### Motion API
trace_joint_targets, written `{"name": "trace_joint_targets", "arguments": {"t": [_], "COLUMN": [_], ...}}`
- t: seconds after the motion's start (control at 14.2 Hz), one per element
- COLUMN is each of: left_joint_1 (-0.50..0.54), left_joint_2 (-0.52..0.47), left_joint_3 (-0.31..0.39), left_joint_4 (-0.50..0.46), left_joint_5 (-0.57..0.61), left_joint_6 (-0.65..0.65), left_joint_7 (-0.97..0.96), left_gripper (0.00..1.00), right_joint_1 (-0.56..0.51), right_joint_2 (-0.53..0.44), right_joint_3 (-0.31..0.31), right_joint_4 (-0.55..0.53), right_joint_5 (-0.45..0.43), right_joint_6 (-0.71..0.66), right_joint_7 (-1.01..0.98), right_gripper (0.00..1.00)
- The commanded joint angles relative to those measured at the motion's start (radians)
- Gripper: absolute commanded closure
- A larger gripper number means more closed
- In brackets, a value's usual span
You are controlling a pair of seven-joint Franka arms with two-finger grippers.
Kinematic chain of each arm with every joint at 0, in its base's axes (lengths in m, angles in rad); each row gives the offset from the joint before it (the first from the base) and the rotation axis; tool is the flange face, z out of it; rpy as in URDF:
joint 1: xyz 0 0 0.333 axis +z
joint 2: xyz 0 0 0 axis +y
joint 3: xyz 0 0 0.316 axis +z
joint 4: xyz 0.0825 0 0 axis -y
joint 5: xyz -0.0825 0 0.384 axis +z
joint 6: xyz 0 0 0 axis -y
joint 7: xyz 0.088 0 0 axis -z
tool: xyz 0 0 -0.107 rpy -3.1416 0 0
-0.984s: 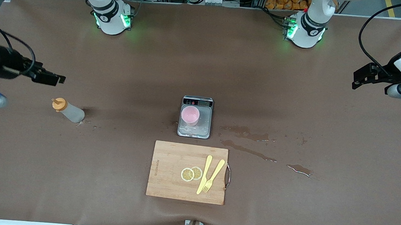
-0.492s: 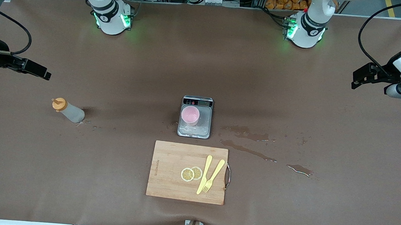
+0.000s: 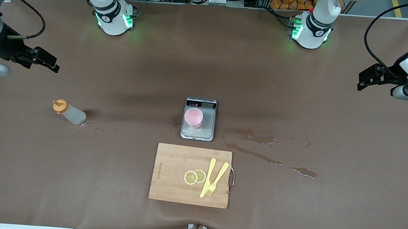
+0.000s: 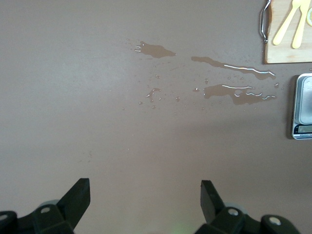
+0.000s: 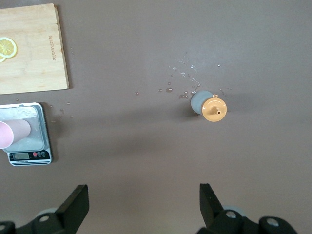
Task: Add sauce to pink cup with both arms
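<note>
Right pincer (image 3: 49, 63) spread, empty, over table edge near sauce (image 3: 68, 112); left pincer (image 3: 369, 77) spread, waiting

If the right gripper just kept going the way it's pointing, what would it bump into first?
Probably just the bare brown table. The right gripper is open and aimed down at it. The sauce bottle stands off to one side of that line, though depth is hard to judge.

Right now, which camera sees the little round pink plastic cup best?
The front view shows the little round pink plastic cup whole, standing on the silver kitchen scale. The right wrist view catches only part of it, cut off at the picture's edge. The left wrist view shows the scale's corner, not the cup.
</note>
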Motion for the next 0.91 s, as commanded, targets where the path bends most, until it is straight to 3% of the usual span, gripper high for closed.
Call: {"name": "trace_joint_targets", "arguments": {"t": [0.0,0.42,0.63,0.84], "left_joint_1": [-0.006,-0.005,-0.006,-0.006], "left_joint_2": [0.009,0.032,0.034,0.034], "left_joint_3": [-0.002,-0.002,-0.002,-0.002], "left_joint_4": [0.017,0.045,0.046,0.046], "left_joint_5": [0.025,0.025,0.026,0.026], "left_joint_6": [0.0,-0.001,-0.001,-0.001], "left_joint_7": [-0.014,-0.016,-0.016,-0.016], "left_gripper": [0.0,0.0,0.0,0.0], "right_joint_1": [-0.023,-0.049,-0.049,-0.035], "right_joint_2": [-0.024,0.067,0.075,0.127], "right_joint_3": [0.007,0.007,0.007,0.011], "right_joint_4": [-0.035,0.117,0.131,0.212], "right_joint_5": [-0.041,-0.043,-0.046,-0.093], "right_joint_6": [0.033,0.001,-0.008,-0.066], "right_joint_7": [-0.067,-0.078,-0.072,-0.072], "right_gripper": [0.0,0.0,0.0,0.0]}}
